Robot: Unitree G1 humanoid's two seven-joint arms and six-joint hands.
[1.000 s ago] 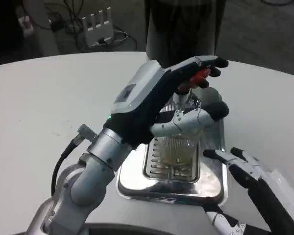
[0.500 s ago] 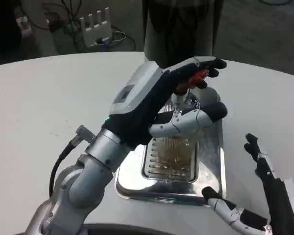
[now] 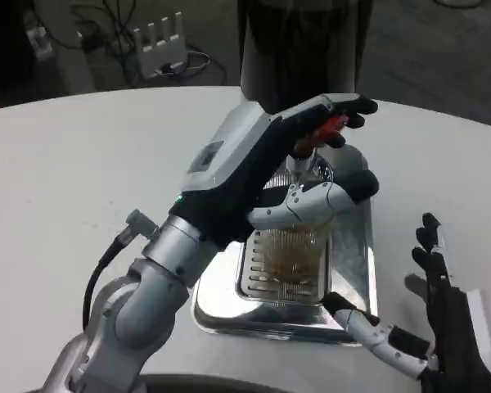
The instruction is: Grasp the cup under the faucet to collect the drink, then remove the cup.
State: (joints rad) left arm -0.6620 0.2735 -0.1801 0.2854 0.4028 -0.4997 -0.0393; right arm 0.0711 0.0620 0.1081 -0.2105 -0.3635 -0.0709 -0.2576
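A clear ribbed cup [image 3: 295,246] with a little brown drink in it stands on the steel drip tray [image 3: 353,270], right under the faucet. My left hand [image 3: 258,168] reaches over it from the left. Its fingers lie on the faucet's red lever [image 3: 332,126], and its thumb [image 3: 331,195] stretches across the cup's upper front. The cup's rim is hidden behind that thumb. My right hand [image 3: 438,332] hovers at the lower right, off the tray's right corner, with its fingers spread and nothing in it.
The dark drink dispenser [image 3: 299,45] rises behind the tray at the table's far edge. A white device with cables [image 3: 159,41] lies on the floor beyond. Bare white table [image 3: 74,164] stretches to the left.
My right hand has swung its fingers to the right and toward the far edge, its thumb moving in at the tray's near right corner. The left hand stays on the lever.
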